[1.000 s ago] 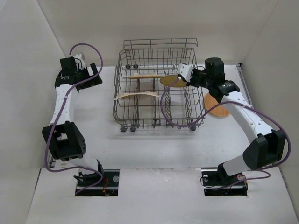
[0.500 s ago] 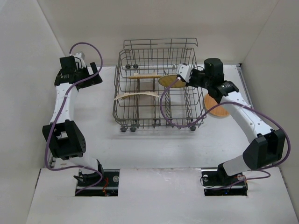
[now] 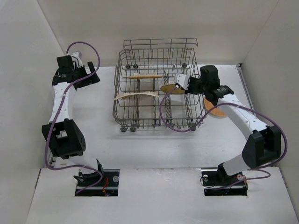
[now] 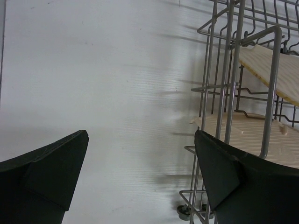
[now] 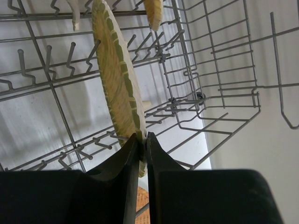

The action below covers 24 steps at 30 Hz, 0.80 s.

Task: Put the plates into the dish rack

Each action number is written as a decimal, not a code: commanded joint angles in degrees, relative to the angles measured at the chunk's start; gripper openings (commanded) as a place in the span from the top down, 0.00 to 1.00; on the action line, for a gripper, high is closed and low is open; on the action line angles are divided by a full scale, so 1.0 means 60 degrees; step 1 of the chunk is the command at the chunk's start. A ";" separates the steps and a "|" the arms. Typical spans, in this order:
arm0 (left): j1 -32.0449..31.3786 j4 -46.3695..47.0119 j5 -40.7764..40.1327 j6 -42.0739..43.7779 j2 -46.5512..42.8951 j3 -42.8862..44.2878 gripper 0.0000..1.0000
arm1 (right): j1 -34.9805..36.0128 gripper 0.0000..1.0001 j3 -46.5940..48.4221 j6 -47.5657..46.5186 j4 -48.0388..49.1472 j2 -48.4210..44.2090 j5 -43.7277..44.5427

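The grey wire dish rack [image 3: 125, 100] stands mid-table. My right gripper [image 3: 179, 87] is shut on a round yellow-tan plate [image 3: 171, 88], held on edge over the rack's right side; in the right wrist view the plate [image 5: 117, 70] rises from my pinched jaws among the tines [image 5: 70, 49]. Two more plates lie inside the rack: a tan one [image 3: 145, 76] at the back and a pale one [image 3: 138, 95] in the middle. An orange round plate [image 3: 216, 111] lies on the table right of the rack, partly under my right arm. My left gripper [image 3: 90, 74] is open and empty, left of the rack.
White walls close in on the left, back and right. In the left wrist view the rack's corner post [image 4: 236, 70] and a small wheel [image 4: 183, 213] stand close to my right finger [image 4: 229, 182], with bare table to their left.
My right gripper has carried the yellow-tan plate lower, further into the rack. The left arm has drifted slightly left.
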 commanded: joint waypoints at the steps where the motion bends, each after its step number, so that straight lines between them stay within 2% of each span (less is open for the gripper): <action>1: 0.0056 0.0076 0.0146 0.0130 -0.0026 0.0514 0.00 | 0.0187 1.00 -0.0037 0.0058 0.0472 0.0084 -0.0250; 7: 0.0130 0.0076 0.0190 0.0130 0.0047 0.0632 0.00 | 0.0216 1.00 -0.0198 0.0000 0.0501 0.0435 -0.0220; 9: 0.0144 0.0076 0.0190 0.0130 0.0018 0.0588 0.00 | 0.0216 0.92 -0.0271 -0.0029 0.0516 0.0508 -0.0220; 14: 0.0115 0.0237 0.0000 0.0130 -0.0172 0.0354 0.00 | 0.0216 0.36 -0.0432 -0.0030 0.0589 0.0319 -0.0498; 16: 0.0086 0.0267 -0.0161 0.0174 -0.0245 0.0324 0.00 | 0.0231 0.26 -0.0447 0.0029 0.0604 0.0114 -0.0572; 24: -0.0617 0.0530 -0.1699 0.0393 -0.0494 0.0280 0.00 | 0.0436 0.28 -0.0564 0.0379 0.1306 -0.1759 -0.0645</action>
